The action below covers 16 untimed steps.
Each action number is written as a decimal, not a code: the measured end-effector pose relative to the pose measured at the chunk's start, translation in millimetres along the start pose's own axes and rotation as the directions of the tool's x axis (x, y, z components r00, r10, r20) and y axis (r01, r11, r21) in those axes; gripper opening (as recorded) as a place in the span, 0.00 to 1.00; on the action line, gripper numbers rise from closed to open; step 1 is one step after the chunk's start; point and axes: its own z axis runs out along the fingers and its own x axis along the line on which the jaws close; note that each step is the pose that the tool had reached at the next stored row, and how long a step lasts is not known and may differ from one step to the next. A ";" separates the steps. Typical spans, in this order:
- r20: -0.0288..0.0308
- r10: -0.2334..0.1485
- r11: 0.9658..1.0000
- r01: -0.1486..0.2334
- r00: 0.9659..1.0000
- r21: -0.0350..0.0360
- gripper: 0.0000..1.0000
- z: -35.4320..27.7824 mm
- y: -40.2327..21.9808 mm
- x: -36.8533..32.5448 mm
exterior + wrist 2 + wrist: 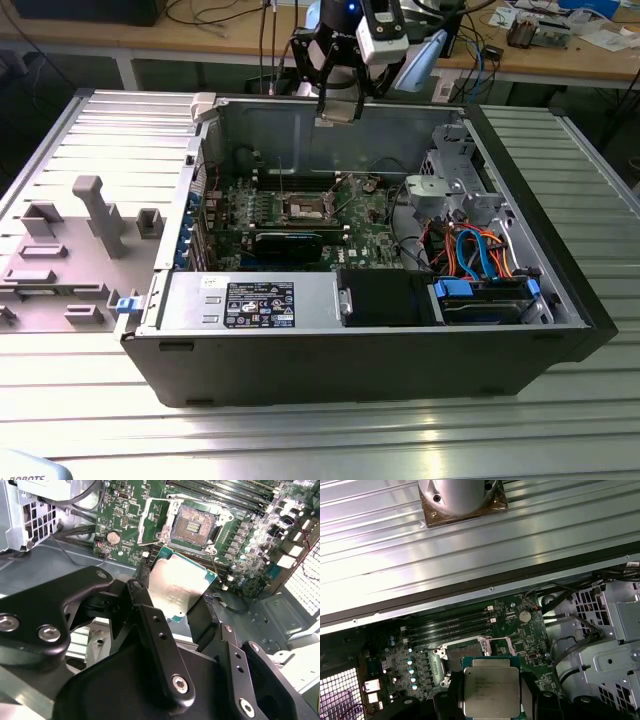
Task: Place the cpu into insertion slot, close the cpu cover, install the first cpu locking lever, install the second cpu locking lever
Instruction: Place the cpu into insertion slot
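My gripper [338,108] hangs above the back wall of the open computer case, shut on the cpu [338,115]. In both wrist views the cpu [181,586] [491,687] is a flat square chip with a dull silver top, pinched at two opposite edges by the black fingers [141,600] [446,700]. The insertion slot [195,526] [308,208] lies uncovered on the green motherboard below, its pin field showing. The cpu cover [152,522] is a silvery frame at the slot's edge; I cannot tell its exact tilt. The cpu partly hides the slot [465,652] in the first wrist view.
A long black card [288,241] lies just in front of the slot. A metal drive cage [455,185] and blue and orange cables [480,250] fill the exterior view's right. A grey fixture block [70,250] sits outside the case on the ribbed table.
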 end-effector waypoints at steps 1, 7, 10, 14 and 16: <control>0.000 0.005 1.000 -0.005 1.000 0.000 0.54 0.0 0.0 0.0; 0.006 0.068 0.998 -0.068 0.998 -0.002 0.54 0.2 -0.1 0.3; 0.006 0.072 0.997 -0.072 0.997 -0.002 0.54 0.2 -0.1 0.3; 0.006 0.072 0.997 -0.072 0.997 -0.002 0.54 0.2 -0.1 0.3; 0.006 0.072 0.997 -0.072 0.997 -0.002 0.54 0.2 -0.1 0.3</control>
